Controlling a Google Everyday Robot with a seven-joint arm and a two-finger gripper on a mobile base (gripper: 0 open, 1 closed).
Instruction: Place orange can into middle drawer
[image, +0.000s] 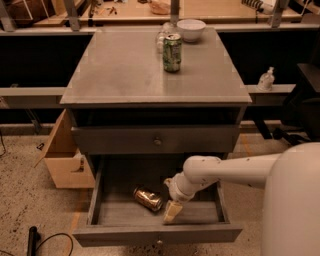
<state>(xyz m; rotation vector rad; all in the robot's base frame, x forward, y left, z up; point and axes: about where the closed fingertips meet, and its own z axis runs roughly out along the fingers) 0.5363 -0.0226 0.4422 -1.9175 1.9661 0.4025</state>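
The orange can (147, 198) lies on its side on the floor of the middle drawer (155, 234), which is pulled out, left of centre. My gripper (171, 211) hangs inside the drawer just right of the can, pointing down, apart from it. It is open and empty. My white arm (225, 170) reaches in from the right over the drawer's right side.
The upper grey drawer (155, 140) is shut. A green-and-white can (172, 52) and a white bowl (191, 29) stand at the back of the cabinet top (125, 75). An open cardboard box (62, 160) sits on the floor to the left. A small bottle (266, 78) stands on a ledge at the right.
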